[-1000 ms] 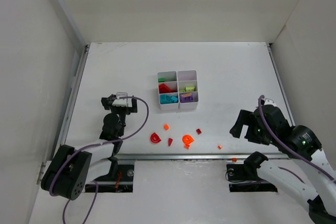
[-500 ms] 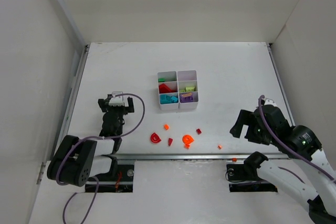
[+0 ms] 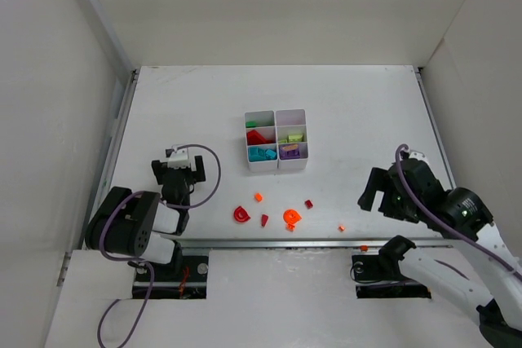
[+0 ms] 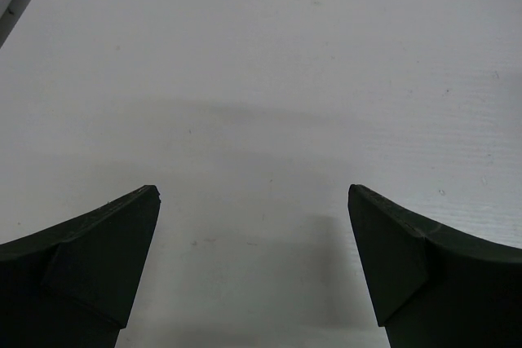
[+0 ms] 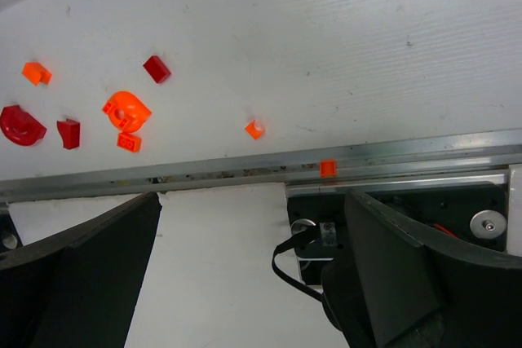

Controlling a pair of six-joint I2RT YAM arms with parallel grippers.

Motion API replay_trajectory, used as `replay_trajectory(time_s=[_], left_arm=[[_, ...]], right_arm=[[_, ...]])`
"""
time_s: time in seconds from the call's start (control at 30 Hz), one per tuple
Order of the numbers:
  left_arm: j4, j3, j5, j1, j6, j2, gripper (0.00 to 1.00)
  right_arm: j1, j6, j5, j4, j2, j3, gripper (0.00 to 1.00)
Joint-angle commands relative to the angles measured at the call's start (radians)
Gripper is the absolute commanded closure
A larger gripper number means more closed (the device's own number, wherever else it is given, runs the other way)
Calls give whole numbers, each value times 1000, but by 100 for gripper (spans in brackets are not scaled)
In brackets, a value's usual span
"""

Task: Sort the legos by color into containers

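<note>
The left gripper [image 4: 253,201], jaws apart and empty, has drawn back toward the near-left corner of the table [image 3: 351,112]. The right gripper [image 5: 253,201], also wide and empty, has barely shifted. 8 red and orange legos [image 3: 292,217] lie loose along the near edge, well short of the containers [image 3: 276,141] at mid-table, so sorting looks unfinished.

Loose legos [image 3: 291,217] red and orange on a plain white table [image 3: 367,120]; white containers [image 3: 263,165] hold green, red, teal, lime and purple

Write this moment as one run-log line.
left gripper open, empty | right gripper open, empty | red, orange bricks loose on table | organiser partly filled
</note>
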Motion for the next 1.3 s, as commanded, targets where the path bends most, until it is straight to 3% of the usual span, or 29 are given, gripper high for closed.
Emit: replay_trajectory(time_s=[0.0, 0.07, 0.13, 0.73, 1.27], left_arm=[[508, -26, -28, 3, -18, -30, 0], [319, 66, -29, 3, -47, -42, 0], [267, 88, 17, 60, -76, -56, 0], [257, 88, 27, 60, -77, -56, 0], [257, 88, 27, 60, -77, -56, 0]], right_arm=[[8, 25, 48, -24, 23, 50, 0], [8, 25, 48, -24, 52, 50, 0], [8, 25, 57, -15, 52, 50, 0], [8, 34, 36, 15, 94, 11, 0], [8, 10, -35, 117, 322, -57, 0]])
